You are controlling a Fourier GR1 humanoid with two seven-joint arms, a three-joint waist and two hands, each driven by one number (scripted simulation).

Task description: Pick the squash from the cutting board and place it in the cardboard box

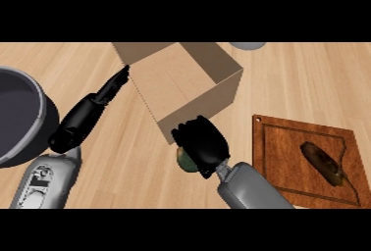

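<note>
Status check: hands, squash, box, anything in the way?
Right hand shut on squash, off the cutting board, at the cardboard box near wall. Left hand open, fingertips by the box's left corner. Box wall ahead; dark item on board.

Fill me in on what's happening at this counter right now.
The right hand is curled round a greenish squash, holding it just outside the near wall of the cardboard box, between the box and the cutting board. The squash is not in the box yet. A dark brown item lies on the board. The left hand stretches with straight fingers toward the box's left corner, beside a dark pot.
</note>
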